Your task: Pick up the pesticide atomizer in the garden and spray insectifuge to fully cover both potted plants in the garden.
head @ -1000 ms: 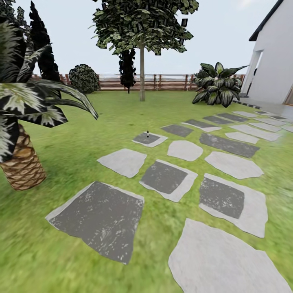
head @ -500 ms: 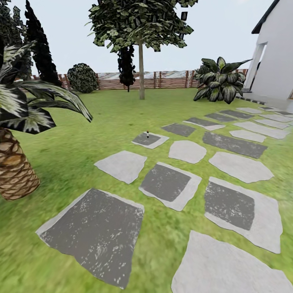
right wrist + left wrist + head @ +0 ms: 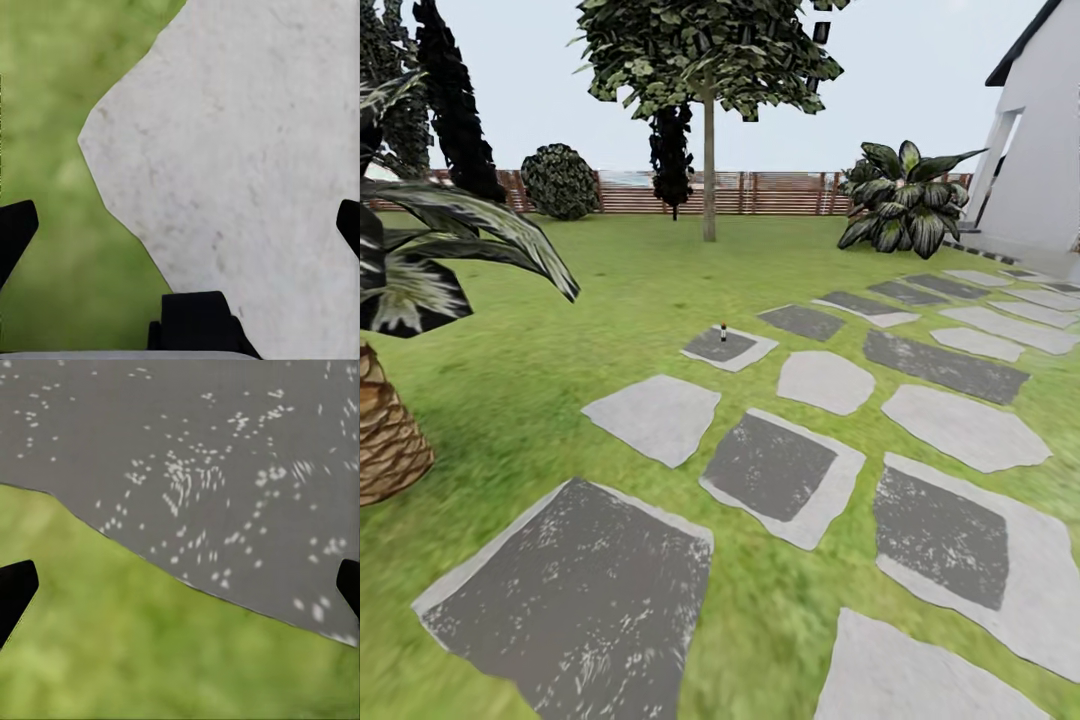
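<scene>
Lawn [image 3: 610,300] runs wide and green ahead of me to a brown slatted fence [image 3: 780,193] at the far edge. White house wall [image 3: 1045,150] stands at the right. A leafy tree [image 3: 708,60] on a thin trunk rises mid-lawn near the fence; a palm [image 3: 390,300] with a brown scaled trunk sits close on my left, fronds hanging over the grass. A broad-leaved shrub [image 3: 905,200] grows by the house corner, a round dark bush [image 3: 560,180] against the fence. Stepping stones [image 3: 785,475], pale and dark grey, lie scattered from near me off toward the house. Pesticide atomizer [image 3: 723,331]: tiny, upright, standing on a small dark stone well ahead, at the far-left edge of the stone group; too small to read detail. My left gripper [image 3: 180,585] hangs over a dark speckled stone's edge and grass, fingertips [image 3: 15,592] at the frame's sides, spread wide, nothing between them. My right gripper [image 3: 180,225] hangs over a pale stone and grass, likewise spread wide and empty.
</scene>
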Controlling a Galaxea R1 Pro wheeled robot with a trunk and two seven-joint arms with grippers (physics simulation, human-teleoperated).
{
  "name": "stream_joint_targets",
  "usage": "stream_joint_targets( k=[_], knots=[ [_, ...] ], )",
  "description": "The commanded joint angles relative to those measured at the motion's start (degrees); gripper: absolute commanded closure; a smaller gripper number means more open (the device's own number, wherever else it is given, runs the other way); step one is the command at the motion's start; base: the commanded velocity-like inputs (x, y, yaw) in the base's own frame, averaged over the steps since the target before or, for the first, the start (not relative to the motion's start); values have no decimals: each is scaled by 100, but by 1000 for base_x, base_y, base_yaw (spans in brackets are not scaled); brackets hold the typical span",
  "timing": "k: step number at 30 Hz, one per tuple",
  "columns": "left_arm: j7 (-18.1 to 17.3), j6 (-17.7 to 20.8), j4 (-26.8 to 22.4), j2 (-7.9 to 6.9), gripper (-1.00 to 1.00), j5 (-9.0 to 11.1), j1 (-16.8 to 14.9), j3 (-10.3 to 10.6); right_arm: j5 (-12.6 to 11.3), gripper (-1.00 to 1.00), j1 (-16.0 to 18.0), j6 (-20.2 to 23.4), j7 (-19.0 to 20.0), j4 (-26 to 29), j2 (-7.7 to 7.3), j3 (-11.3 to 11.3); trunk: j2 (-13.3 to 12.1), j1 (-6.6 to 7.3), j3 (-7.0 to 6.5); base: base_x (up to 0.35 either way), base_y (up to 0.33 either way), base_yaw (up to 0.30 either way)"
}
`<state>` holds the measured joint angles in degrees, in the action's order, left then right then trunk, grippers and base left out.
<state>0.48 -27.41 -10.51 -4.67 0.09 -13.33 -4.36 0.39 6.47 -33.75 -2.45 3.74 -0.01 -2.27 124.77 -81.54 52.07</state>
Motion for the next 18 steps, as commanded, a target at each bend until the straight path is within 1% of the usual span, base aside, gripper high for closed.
stream_joint_targets(
  k=[1, 18],
  knots=[
    [-4, -18, 5, 1, -100, 0, -3, -21, 5, -100, 3, -18, -1, -4, 1, -19, 2, -3, 5, 337, 0, 0],
    [-4, -18, 5, 1, -100, 0, -3, -21, 4, -100, 3, -18, -1, -4, 1, -19, 2, -3, 5, 337, 0, 0]
  ],
)
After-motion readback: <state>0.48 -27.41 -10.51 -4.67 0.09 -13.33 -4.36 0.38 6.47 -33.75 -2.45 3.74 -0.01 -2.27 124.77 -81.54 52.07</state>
